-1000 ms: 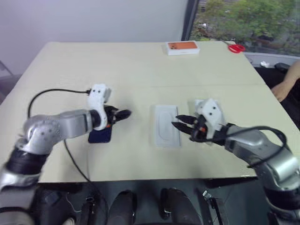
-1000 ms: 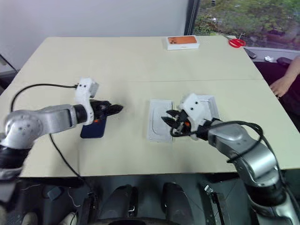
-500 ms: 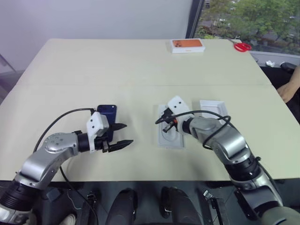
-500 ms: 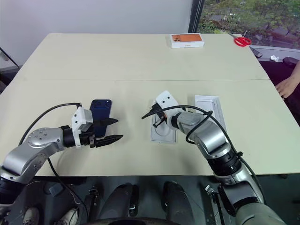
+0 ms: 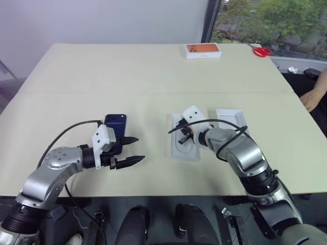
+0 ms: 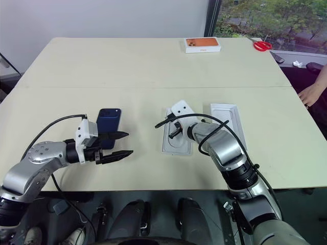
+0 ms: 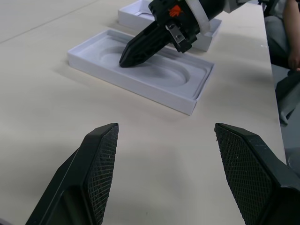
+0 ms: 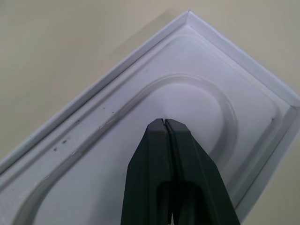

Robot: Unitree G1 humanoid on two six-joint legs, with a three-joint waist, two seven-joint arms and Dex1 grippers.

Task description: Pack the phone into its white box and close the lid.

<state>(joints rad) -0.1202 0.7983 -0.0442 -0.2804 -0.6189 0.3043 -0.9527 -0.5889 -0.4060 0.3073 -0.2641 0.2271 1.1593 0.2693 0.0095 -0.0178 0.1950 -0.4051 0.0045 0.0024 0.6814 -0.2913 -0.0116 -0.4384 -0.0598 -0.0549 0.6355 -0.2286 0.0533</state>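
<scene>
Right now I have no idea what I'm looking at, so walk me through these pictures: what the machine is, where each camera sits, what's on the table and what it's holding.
This is a humanoid robot with two arms, each ending in a two-fingered black hand. The two wide pictures come from cameras on its head, looking down over a beige table. The other two come from cameras on its wrists, looking along the fingers.

The left hand is open and holds nothing; a dark blue phone lies on the table behind it. The right hand is shut, its tip inside the oval recess of a white insert tray, gripping nothing. To the tray's right lies another shallow white box part. At the far edge sit a white box with an orange picture and red scissors. A person's hand shows at the right.
</scene>
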